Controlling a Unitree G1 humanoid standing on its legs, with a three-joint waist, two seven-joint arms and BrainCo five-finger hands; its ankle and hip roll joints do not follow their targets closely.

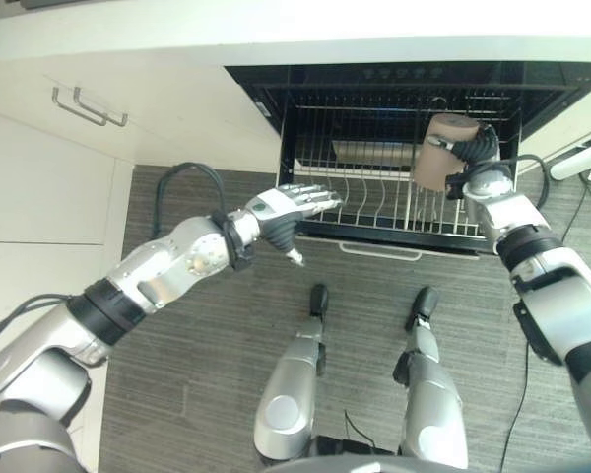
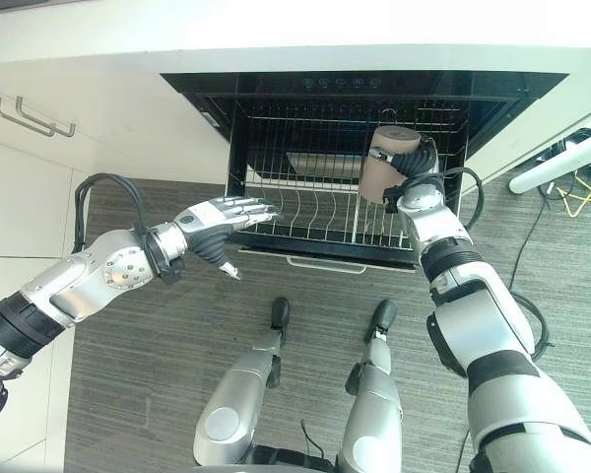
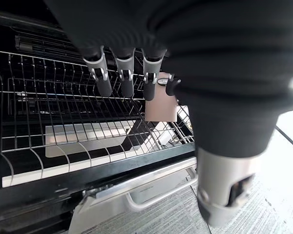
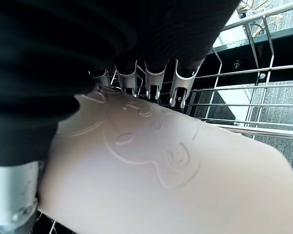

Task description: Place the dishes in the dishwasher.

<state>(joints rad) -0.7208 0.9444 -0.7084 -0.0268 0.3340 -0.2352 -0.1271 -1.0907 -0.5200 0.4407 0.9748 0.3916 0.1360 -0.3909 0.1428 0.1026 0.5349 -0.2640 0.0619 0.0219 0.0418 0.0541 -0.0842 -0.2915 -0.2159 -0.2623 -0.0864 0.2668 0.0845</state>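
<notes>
One embossed cup (image 4: 171, 170), text illegible.

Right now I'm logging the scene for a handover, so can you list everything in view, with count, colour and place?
Dishwasher: one, black inside, set under the white counter, open.
Rack: one, silver wire, pulled out over the floor, with a pale flat item showing beneath its wires.
Rack handle: one, white, on the rack's front edge.
Cup: one, beige-brown, held above the rack's right side.
Cabinets: white, left of the dishwasher, with silver handles.
Floor: grey striped carpet.
Left hand: open, straight fingers at the rack's front left corner.
Right hand: curled round the cup.
</notes>
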